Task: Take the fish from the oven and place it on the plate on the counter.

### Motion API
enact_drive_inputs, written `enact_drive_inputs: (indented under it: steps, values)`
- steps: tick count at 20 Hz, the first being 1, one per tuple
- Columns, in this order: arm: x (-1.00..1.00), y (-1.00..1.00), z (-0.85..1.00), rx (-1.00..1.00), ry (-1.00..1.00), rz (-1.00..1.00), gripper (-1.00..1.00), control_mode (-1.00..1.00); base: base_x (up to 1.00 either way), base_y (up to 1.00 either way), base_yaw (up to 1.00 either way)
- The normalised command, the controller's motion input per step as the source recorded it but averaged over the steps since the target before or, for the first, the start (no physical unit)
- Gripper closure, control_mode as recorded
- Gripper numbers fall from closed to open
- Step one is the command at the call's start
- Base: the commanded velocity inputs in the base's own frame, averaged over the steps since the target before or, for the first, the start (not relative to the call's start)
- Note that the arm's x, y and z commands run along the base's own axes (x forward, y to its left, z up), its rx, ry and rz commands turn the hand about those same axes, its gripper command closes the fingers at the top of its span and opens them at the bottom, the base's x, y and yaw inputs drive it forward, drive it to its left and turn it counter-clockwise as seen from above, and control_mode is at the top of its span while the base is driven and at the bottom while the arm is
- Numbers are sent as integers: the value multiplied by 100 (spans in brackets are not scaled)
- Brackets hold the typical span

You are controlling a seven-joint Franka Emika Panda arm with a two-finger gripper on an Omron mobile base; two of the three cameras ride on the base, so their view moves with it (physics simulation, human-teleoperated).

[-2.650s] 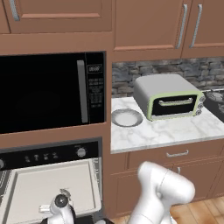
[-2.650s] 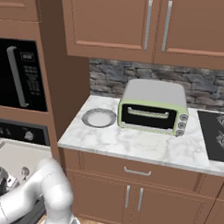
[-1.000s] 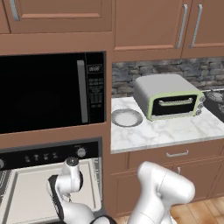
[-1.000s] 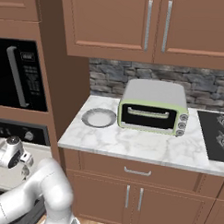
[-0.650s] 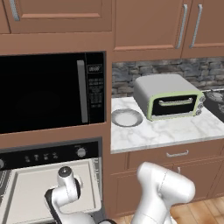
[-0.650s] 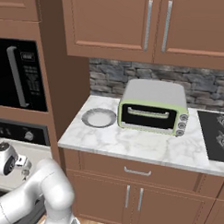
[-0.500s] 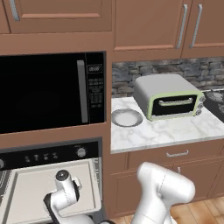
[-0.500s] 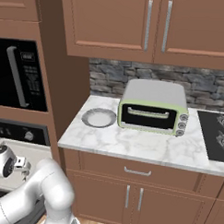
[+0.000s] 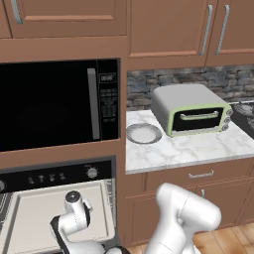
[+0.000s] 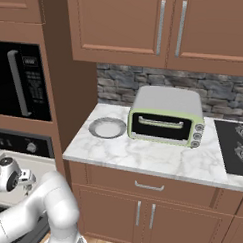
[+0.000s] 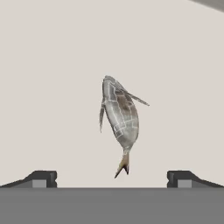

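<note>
The fish (image 11: 120, 118) is grey-brown and lies flat on the oven's cream tray (image 11: 52, 78), its tail towards my gripper (image 11: 111, 178). The gripper is open, one fingertip on each side of the tail and short of it, holding nothing. In the left base view my wrist (image 9: 74, 216) hangs over the pulled-out tray (image 9: 30, 218), below the oven's black knob strip (image 9: 54, 176). The round grey-rimmed plate (image 9: 143, 133) (image 10: 107, 128) sits bare on the marble counter (image 9: 193, 149) (image 10: 152, 157), to the right of the oven.
A large black microwave (image 9: 49, 104) is built in above the oven. A pale-green toaster oven (image 9: 191, 110) (image 10: 166, 115) stands on the counter just right of the plate. A stove's burners (image 10: 237, 148) lie at the counter's far right. Wooden cabinets hang overhead.
My hand rose from low over the tray, then sank slightly and drifted left. The jaws stayed open.
</note>
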Motion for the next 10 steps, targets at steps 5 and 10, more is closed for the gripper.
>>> enact_drive_inputs:
  steps: [5, 10]
  values:
    - [25, -3, -20, 0, 2, -1, -100, -100, 0, 0, 0]
    - [46, 0, -23, 0, 0, -5, -100, -100, 0, 0, 0]
